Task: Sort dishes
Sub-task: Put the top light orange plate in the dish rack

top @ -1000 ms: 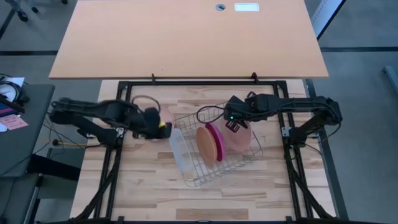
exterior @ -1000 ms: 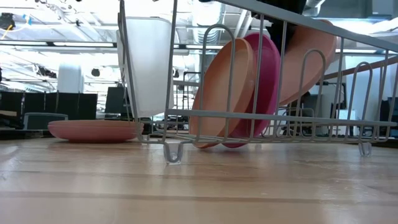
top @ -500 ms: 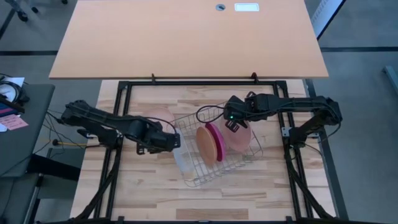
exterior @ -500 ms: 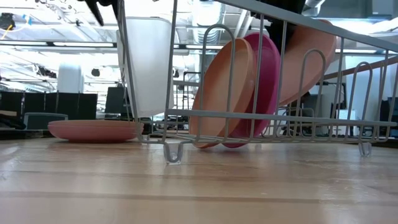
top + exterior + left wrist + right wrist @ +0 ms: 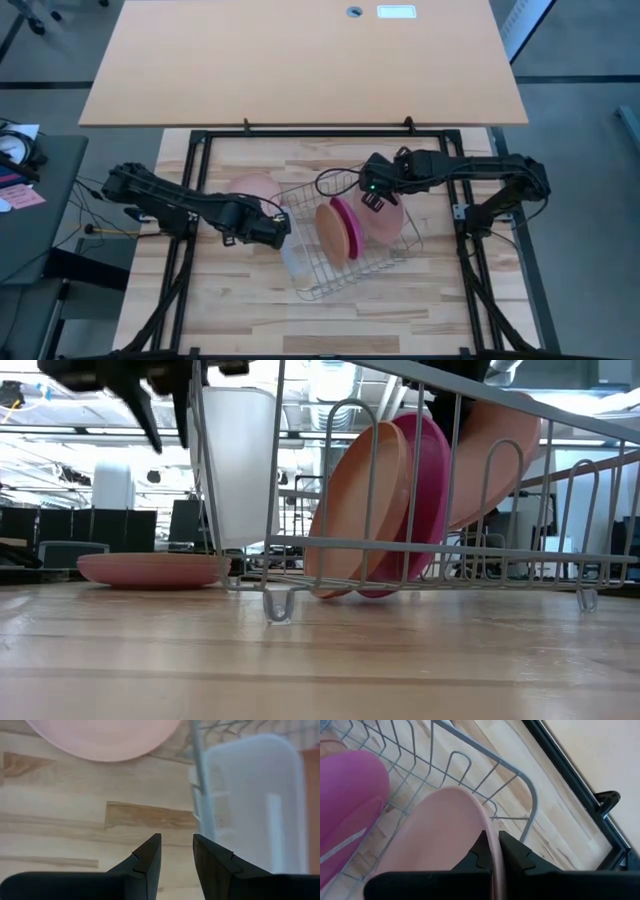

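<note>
Fingers [image 5: 512, 854] of the right gripper [image 5: 492, 851] are being kept clamped on the rim of a pale pink plate [image 5: 440, 837], which is being held tilted inside the wire rack [image 5: 385, 262] toward its right end. Two plates are being carried upright in the rack's slots: an orange plate [image 5: 332, 231] and, touching it on the right, a magenta plate [image 5: 349, 226]. Another pink plate [image 5: 250, 186] is lying flat on the table [image 5: 250, 300], just beyond the rack's left end. The left gripper [image 5: 177, 851] is being held above bare table beside the rack's left end and the white tray [image 5: 250, 805], its fingers partly apart and gripping nothing.
</note>
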{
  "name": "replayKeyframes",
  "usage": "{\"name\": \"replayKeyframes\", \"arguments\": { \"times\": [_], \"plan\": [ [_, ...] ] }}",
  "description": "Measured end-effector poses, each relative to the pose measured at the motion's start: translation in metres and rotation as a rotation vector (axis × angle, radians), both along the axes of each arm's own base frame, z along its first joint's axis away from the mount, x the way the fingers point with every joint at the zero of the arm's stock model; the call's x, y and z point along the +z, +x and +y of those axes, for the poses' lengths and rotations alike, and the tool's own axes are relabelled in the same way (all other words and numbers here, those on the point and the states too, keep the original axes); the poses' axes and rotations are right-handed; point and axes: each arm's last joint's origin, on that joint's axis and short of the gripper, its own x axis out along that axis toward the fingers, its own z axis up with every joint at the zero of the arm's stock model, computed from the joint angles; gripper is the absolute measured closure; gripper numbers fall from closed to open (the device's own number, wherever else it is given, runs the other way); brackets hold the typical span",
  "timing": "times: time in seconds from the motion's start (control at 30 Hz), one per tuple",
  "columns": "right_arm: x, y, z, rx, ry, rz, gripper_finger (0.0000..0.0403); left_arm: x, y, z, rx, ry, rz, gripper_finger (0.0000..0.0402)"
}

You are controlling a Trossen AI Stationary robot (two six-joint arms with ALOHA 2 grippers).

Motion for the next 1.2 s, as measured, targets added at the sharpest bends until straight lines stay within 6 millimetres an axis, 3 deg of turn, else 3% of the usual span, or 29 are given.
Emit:
{"name": "replayKeyframes", "arguments": {
  "times": [0.17,0.5,0.7,0.93,1.2],
  "plan": [
    [0.000,0.000,-0.001,-0.001,0.023,-0.006,0.0383,-0.011,0.004,0.001,-0.012,-0.006,-0.032,0.0295],
    [0.000,-0.008,0.005,-0.047,0.038,0.048,0.0384,-0.010,0.011,0.019,-0.093,0.071,-0.043,0.0295],
    [0.000,-0.014,0.005,-0.051,0.036,0.111,0.0384,-0.006,0.024,0.029,-0.144,0.072,-0.138,0.0295],
    [-0.001,-0.026,0.004,-0.076,0.009,0.226,0.0384,-0.001,0.033,0.027,-0.145,0.057,-0.250,0.0295],
    [0.000,-0.029,0.006,-0.062,-0.014,0.264,0.0384,0.000,0.035,0.026,-0.198,0.041,-0.255,0.0295]
  ]
}}
